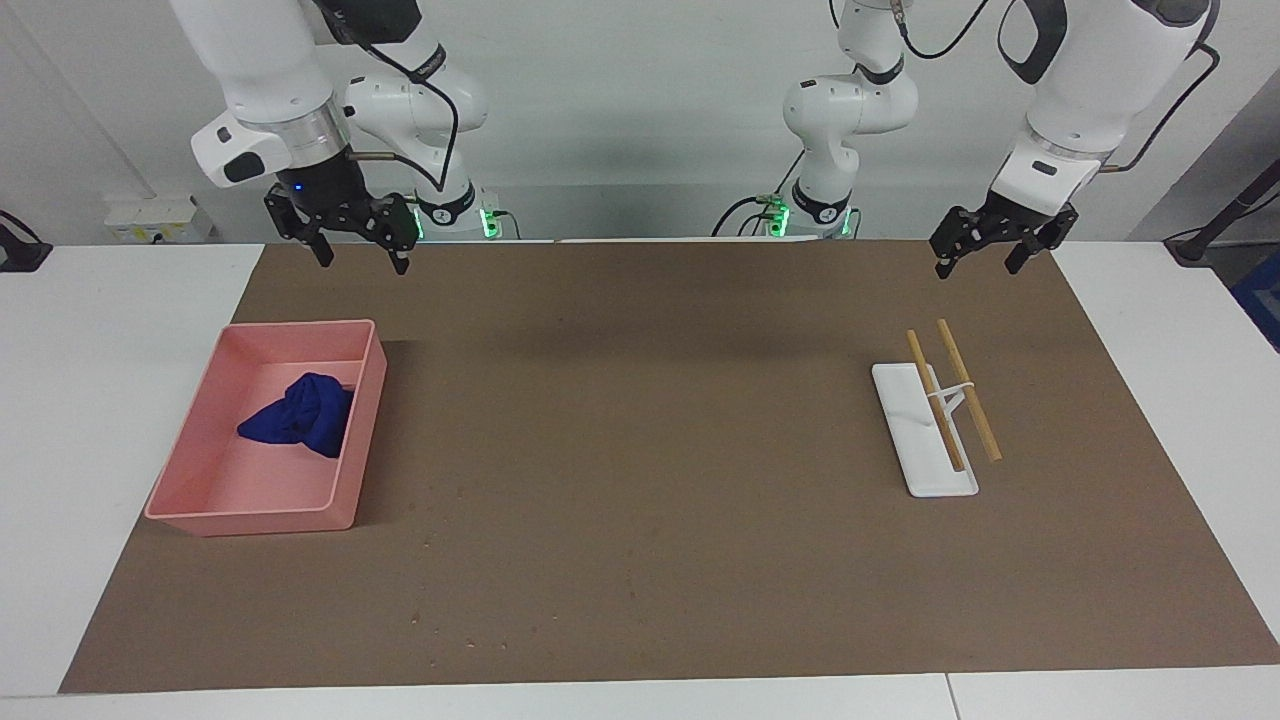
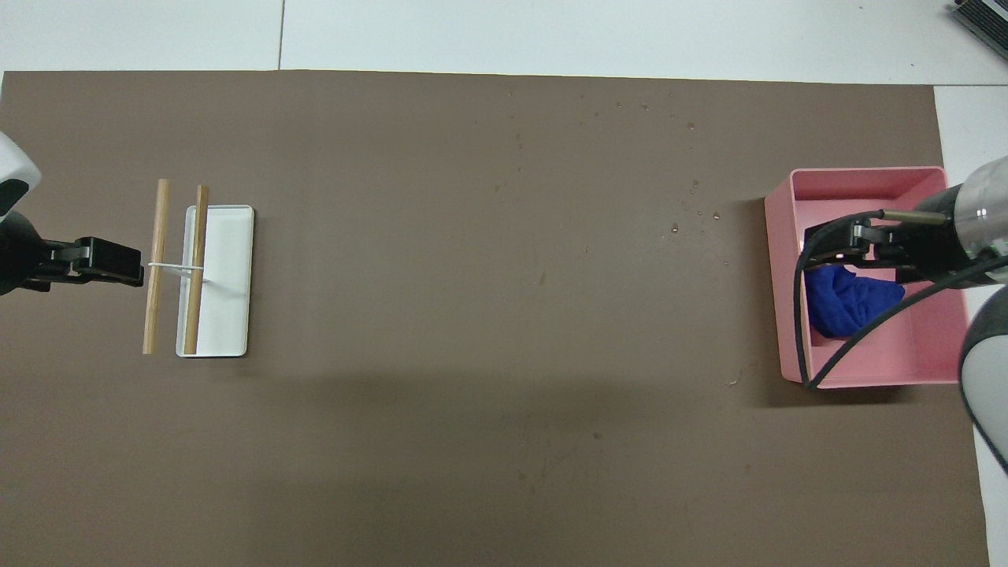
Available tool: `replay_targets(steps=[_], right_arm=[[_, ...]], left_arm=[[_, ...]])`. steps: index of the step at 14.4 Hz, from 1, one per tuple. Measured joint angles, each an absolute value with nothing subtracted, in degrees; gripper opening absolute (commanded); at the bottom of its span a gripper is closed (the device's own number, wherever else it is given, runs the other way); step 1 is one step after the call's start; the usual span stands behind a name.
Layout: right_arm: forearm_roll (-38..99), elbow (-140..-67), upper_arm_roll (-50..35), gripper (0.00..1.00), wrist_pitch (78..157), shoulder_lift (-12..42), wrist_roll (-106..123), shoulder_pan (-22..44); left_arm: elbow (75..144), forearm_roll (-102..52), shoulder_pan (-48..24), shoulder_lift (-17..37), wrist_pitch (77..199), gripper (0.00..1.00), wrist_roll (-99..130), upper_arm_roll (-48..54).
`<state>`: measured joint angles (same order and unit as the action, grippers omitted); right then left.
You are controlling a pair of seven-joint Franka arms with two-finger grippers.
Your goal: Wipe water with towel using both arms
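Royal-blue towel, pink tray, white stand with seemingly tan wooden sticks, brown mat.

A brown mat covers the white table; on it sit a pink plastic tray, a flat white stand and scattered water droplets.

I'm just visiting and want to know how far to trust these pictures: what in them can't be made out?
- Towel: overhead view, the right end effector and its cable cover part of it.
- Water drops: overhead view, tiny specks beside the tray; facing view, not discernible there.
- Left arm: overhead view, cut off by the edge.
- Both arms' upper parts: facing view, cut off at the top.
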<state>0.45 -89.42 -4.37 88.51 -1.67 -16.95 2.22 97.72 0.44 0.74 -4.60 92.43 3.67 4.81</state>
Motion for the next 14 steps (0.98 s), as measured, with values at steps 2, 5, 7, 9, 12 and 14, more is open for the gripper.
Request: replay_targets(steps=[2, 5, 7, 9, 12, 14], right_arm=[[0.45, -88.41, -4.03, 1.00, 86.50, -1.20, -17.00, 1.88], [0.42, -88.56, -3.30, 1.00, 85.23, -1.21, -16.23, 1.63], [0.41, -88.56, -3.22, 1.00, 85.39, -1.22, -15.81, 0.91], [0.34, -88.56, -3.19, 0.93, 85.86, -1.22, -15.19, 0.40], [-3.07, -88.54, -3.43, 0.92, 86.22, -1.21, -14.97, 0.47], [-3.52, -88.56, -3.50, 0.93, 86.30, -1.20, -14.39, 0.47]], left_arm=[[97.72, 0.44, 0.75, -4.61, 92.40, 1.00, 3.67, 4.84], [97.72, 0.44, 0.75, -4.61, 92.38, 1.00, 3.67, 5.03], [97.72, 0.44, 0.75, -4.61, 92.38, 1.00, 3.67, 5.03], [97.71, 0.44, 0.75, -4.63, 92.38, 1.00, 3.66, 5.01], [97.70, 0.44, 0.75, -4.64, 92.38, 1.00, 3.63, 5.00], [97.69, 0.44, 0.75, -4.65, 92.39, 1.00, 3.61, 5.00]])
